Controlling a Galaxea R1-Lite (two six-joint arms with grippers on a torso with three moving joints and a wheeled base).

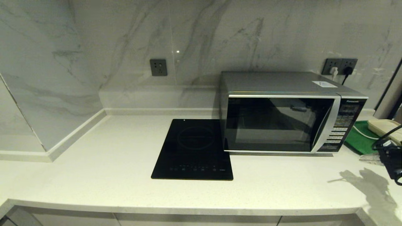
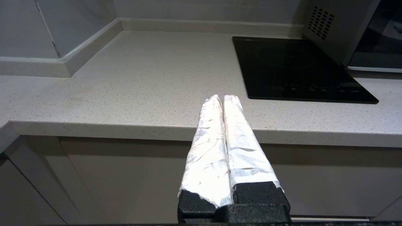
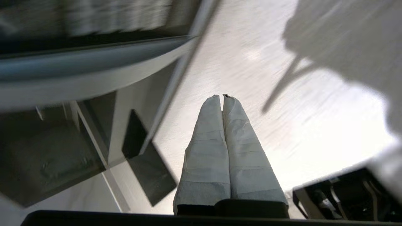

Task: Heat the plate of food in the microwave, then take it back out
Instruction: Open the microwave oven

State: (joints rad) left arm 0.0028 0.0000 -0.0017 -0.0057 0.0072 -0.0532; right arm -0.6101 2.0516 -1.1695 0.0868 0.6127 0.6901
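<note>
The silver microwave (image 1: pixel 282 119) stands on the counter against the back wall, its dark glass door shut and its keypad at the right end. The plate of food is out of view. My right gripper (image 3: pixel 222 95) hovers over the pale counter to the right of the microwave (image 3: pixel 78 62), shut with nothing between its white-wrapped fingers; in the head view the fingers and the black arm (image 1: pixel 391 160) show at the right edge. My left gripper (image 2: pixel 222 96) hangs in front of the counter's front edge, left of the microwave (image 2: pixel 345 28), also shut and empty.
A flat black induction cooktop (image 1: pixel 193 149) lies just left of the microwave. A green tray (image 1: pixel 359 138) carrying a cream object (image 1: pixel 384 127) sits to the microwave's right. Wall sockets (image 1: pixel 158 67) and a plugged cable (image 1: pixel 340 66) are on the marble backsplash.
</note>
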